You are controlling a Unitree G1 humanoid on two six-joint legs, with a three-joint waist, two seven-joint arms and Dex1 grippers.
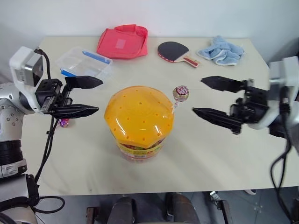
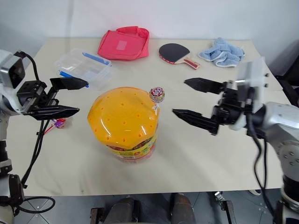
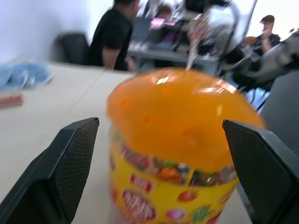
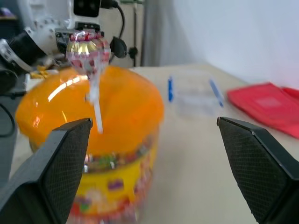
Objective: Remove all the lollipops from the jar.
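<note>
The jar (image 1: 138,122), a clear tub with a colourful label and an orange domed lid with small holes, stands in the middle of the table. One lollipop (image 1: 180,93) in a swirl wrapper sticks up on a white stick from the lid's right side. Another lollipop (image 1: 64,122) lies on the table to the jar's left, below my left gripper. My left gripper (image 1: 93,96) hangs open just left of the jar, fingers pointing at it. On the jar's right my right gripper (image 1: 202,95) is open too, pointing at the standing lollipop (image 4: 88,50) from a short way off.
At the back of the table (image 1: 210,158) lie a clear box with blue clips (image 1: 85,63), a red pouch (image 1: 123,42), a table-tennis paddle (image 1: 175,52) and a blue cloth (image 1: 220,50). People sit at desks (image 3: 112,35) beyond the table in the left wrist view.
</note>
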